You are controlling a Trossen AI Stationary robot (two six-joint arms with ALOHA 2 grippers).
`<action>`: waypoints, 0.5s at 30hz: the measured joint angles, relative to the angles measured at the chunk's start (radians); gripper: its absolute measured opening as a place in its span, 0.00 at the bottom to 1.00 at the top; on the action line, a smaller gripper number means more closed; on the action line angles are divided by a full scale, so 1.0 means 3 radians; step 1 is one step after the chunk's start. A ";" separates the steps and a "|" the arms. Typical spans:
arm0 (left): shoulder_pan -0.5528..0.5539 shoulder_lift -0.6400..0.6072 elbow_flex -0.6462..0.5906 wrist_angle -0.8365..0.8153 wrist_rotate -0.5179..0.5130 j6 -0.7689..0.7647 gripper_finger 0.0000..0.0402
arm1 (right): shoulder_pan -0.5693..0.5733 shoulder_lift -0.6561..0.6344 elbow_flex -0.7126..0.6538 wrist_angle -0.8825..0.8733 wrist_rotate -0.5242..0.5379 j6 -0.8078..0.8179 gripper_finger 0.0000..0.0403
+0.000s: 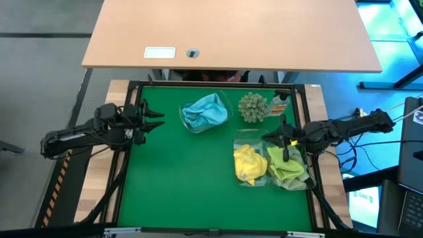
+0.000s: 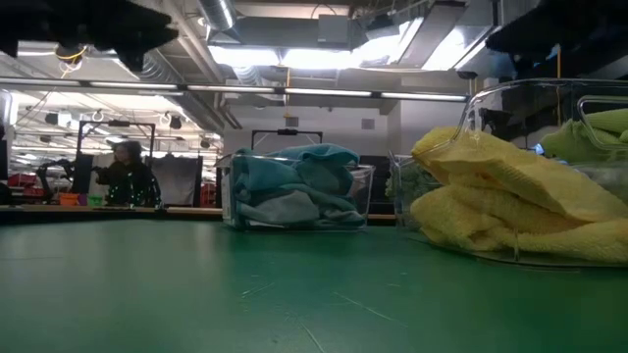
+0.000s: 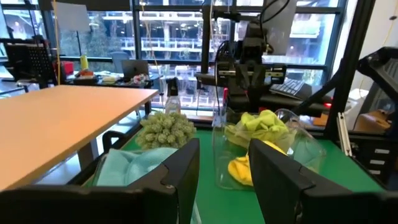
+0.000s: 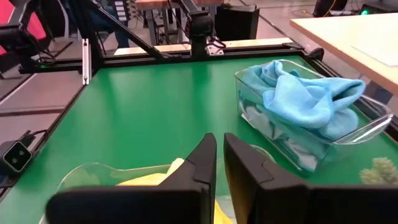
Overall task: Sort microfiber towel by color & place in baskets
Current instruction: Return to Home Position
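Light blue towels (image 1: 205, 112) fill the clear basket (image 4: 367, 127) at the table's far middle. A yellow towel (image 1: 249, 163) lies bunched in a second basket at the right. Beside that one, lime green towels (image 1: 289, 166) lie in a third basket by the right edge. My left gripper (image 1: 160, 120) hovers open over the table's left side and touches nothing. My right gripper (image 1: 266, 137) is shut and empty above the far rim of the yellow basket (image 1: 246, 135). The low view shows the blue pile (image 2: 294, 186) and the yellow towel (image 2: 510, 196).
A spiky grey-green ball (image 1: 253, 106) and a small black-capped bottle (image 1: 281, 102) stand at the far right, between the blue basket and the frame. A black frame (image 1: 125, 165) edges the green mat. The mat's near and left parts are bare green. A person (image 2: 123, 176) stands far off in the room.
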 joint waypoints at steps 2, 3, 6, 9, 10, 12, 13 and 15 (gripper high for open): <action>0.0000 0.0001 -0.0108 0.0113 -0.0001 -0.0003 0.33 | 0.0000 -0.0001 -0.0156 0.0225 0.0000 0.0004 0.08; 0.0000 0.0001 -0.0153 0.0156 -0.0001 -0.0003 0.33 | 0.0000 -0.0001 -0.0232 0.0351 0.0000 0.0000 0.08; 0.0000 0.0001 -0.0280 0.0276 0.0007 -0.0037 0.33 | 0.0000 0.0000 -0.0440 0.0685 0.0000 0.0002 0.08; 0.0000 0.0001 -0.0397 0.0442 0.0189 -0.0076 0.33 | 0.0000 -0.0001 -0.0613 0.1021 0.0000 0.0001 0.08; -0.0001 0.0000 -0.0429 0.0494 0.0284 -0.0076 0.33 | 0.0000 -0.0001 -0.0661 0.1124 0.0001 -0.0002 0.08; -0.0001 0.0000 -0.0506 0.0592 0.0439 -0.0108 0.33 | 0.0000 -0.0001 -0.0756 0.1322 0.0007 -0.0009 0.08; -0.0001 0.0000 -0.0543 0.0626 0.0488 -0.0135 0.33 | 0.0000 -0.0001 -0.0797 0.1427 0.0047 -0.0019 0.08; -0.0001 0.0000 -0.0603 0.0666 0.0508 -0.0177 0.33 | 0.0000 -0.0001 -0.0865 0.1603 0.0143 -0.0069 0.08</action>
